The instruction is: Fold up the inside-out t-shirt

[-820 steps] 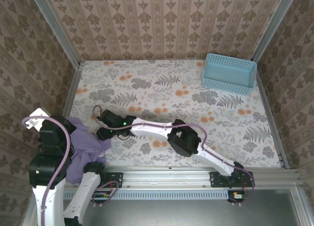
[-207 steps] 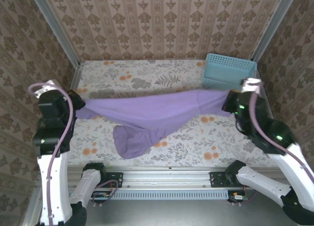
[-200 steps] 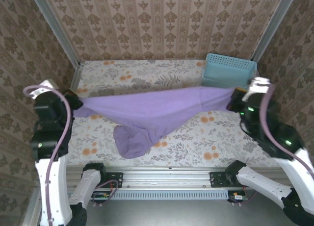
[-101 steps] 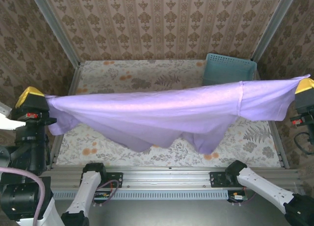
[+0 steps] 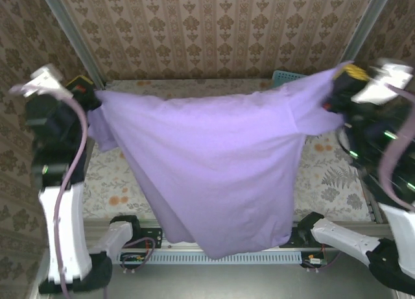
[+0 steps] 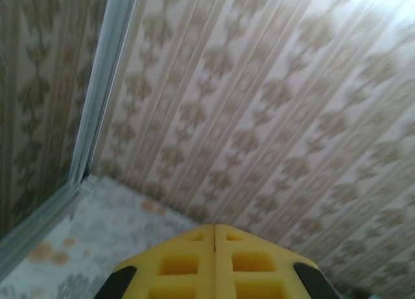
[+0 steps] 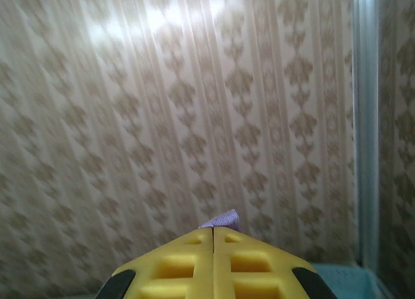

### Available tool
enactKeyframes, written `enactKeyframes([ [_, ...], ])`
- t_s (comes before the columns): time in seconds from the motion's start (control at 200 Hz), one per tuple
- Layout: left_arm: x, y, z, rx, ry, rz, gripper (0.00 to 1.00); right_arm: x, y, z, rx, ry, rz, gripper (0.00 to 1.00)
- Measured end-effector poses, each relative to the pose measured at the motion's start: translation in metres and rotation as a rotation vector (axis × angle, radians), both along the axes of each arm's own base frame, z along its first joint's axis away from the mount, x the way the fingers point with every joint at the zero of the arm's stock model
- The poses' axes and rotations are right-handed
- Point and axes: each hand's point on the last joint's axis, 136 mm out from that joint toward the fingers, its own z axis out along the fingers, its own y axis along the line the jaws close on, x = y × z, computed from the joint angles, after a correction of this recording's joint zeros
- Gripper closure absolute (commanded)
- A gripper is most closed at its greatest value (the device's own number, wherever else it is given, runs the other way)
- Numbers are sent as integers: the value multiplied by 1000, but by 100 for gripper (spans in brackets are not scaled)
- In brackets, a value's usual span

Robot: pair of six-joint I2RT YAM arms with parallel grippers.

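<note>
The inside-out t-shirt (image 5: 214,163) hangs spread above the counter (image 5: 110,182), stretched between both arms. The right claw (image 5: 338,77) is clenched on one upper corner; left claw (image 5: 92,95) apparently clenched on the other, though blurred.

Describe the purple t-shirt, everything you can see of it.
The inside-out t-shirt is plain lavender cloth, soft-looking, with no lettering on the visible face. It hangs spread in the air above the table, pinched at its upper corners by the shut left gripper and right gripper. A short sleeve droops at each side; the hem dangles lowest. A purple scrap pokes past the right fingertips in the wrist view.
</note>
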Motion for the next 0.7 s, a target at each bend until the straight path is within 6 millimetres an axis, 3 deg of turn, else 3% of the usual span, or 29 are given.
enactKeyframes([
  [0.075, 41, 1, -59, 14, 141, 9, 100, 51, 6, -59, -41, 138, -49, 100],
  [0.21, 95, 2, -149, 54, 329, 16, 100, 123, -10, -170, -41, 382, -138, 100],
  [0.375, 149, 1, -235, 89, 460, 4, 100, 185, -9, -261, -4, 547, -148, 100],
  [0.515, 182, -1, -289, 105, 544, -9, 100, 233, 8, -304, 6, 621, -120, 100],
  [0.58, 198, -2, -301, 111, 555, -12, 100, 256, 15, -312, 13, 626, -115, 100],
  [0.7, 236, -4, -305, 112, 528, -18, 100, 297, 25, -317, 27, 606, -110, 100],
])
